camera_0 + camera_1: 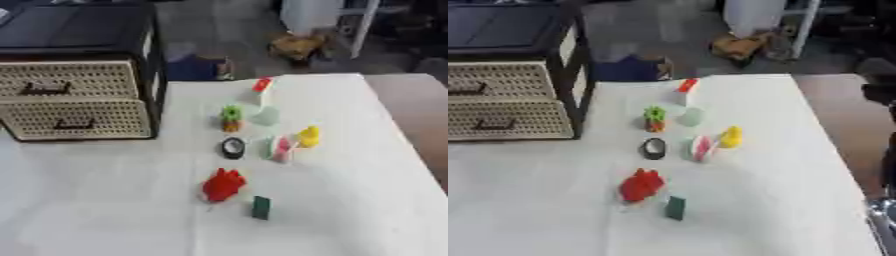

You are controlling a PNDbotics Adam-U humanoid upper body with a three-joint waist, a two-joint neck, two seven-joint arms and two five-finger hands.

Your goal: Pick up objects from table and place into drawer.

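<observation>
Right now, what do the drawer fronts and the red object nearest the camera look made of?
The drawer fronts look like woven wicker or a plastic imitation: beige, with a fine mesh texture and dark handles. The red object looks like moulded plastic, uniformly bright red; its finish is unclear.

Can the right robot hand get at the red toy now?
Probably yes: the red toy stands in the open, only a green block close on its right. The robot hand itself is partly in view at the right edge.

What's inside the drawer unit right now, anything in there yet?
Cannot tell. Both wicker drawers, upper and lower, are closed in the drawer unit, so their contents are hidden. The red toy and other small objects sit on the table.
</observation>
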